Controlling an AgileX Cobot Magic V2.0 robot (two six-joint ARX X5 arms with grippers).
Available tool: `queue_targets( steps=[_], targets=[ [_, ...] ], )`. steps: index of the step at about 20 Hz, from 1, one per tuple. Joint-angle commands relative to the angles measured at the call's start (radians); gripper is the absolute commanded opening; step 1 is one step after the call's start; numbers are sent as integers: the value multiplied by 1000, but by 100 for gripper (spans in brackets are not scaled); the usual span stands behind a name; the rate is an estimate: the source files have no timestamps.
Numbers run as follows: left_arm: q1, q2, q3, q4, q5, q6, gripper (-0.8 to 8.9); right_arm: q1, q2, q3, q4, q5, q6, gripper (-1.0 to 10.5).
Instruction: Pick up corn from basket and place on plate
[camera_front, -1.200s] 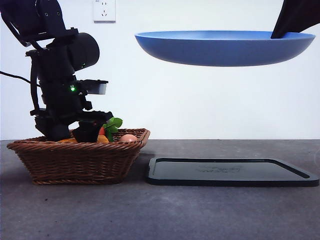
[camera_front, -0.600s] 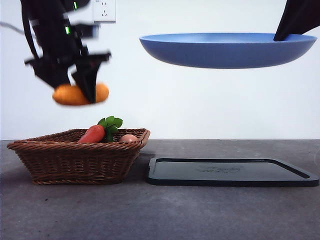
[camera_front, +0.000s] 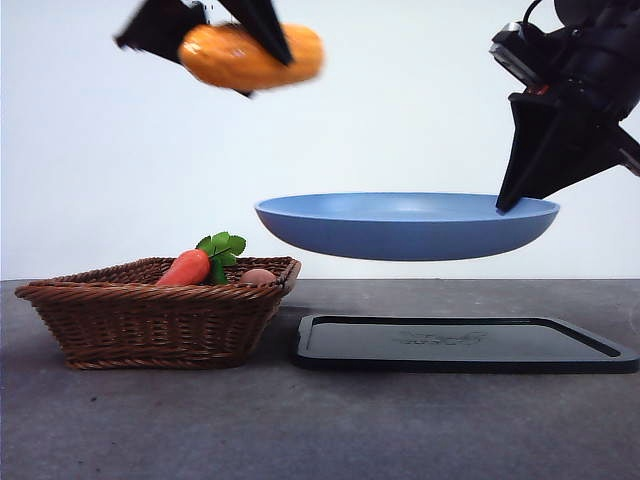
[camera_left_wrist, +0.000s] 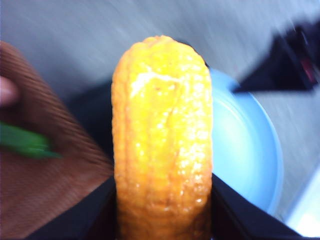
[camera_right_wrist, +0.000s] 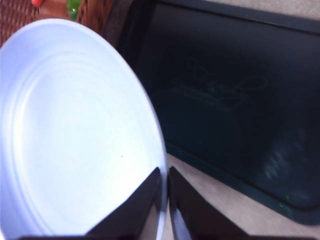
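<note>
The left gripper (camera_front: 240, 40) sits at the top left of the front view, jaws clamped on the corn (camera_front: 252, 55) — cob held high, roughly level, blurred. In the left wrist view the corn (camera_left_wrist: 162, 140) fills the centre of the frame, pinched between the two black jaws at its lower end, w/ the plate (camera_left_wrist: 247, 150) below it at right and the basket (camera_left_wrist: 45, 165) at left.

The right gripper (camera_front: 515, 195) comes in from the upper right of the front view, jaws closed on the right rim of the plate (camera_front: 405, 225). The plate hangs level in mid-frame, clear of the table, above the black tray (camera_front: 460, 345) and lower than the corn. Right wrist view: jaws nearly together, pinching the plate's (camera_right_wrist: 75, 130) edge, tray (camera_right_wrist: 240, 95) underneath.

The basket (camera_front: 155, 315) rests on the table (camera_front: 320, 430) at lower left, just beside the tray — a carrot (camera_front: 185, 268) w/ green leaves and a small pinkish round item (camera_front: 258, 276) inside it.
</note>
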Motion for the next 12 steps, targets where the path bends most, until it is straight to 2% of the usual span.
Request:
queue_targets(
  steps=[1,10,12],
  targets=[
    [-67,70,16,12,4,31,152,5,15,23,17,-41,21,1],
    [-178,246,16,51,-9,89,159,5,14,23,12,-47,17,1],
    [-180,267,16,55,-12,92,206,5,14,23,12,-56,17,1]
  ],
)
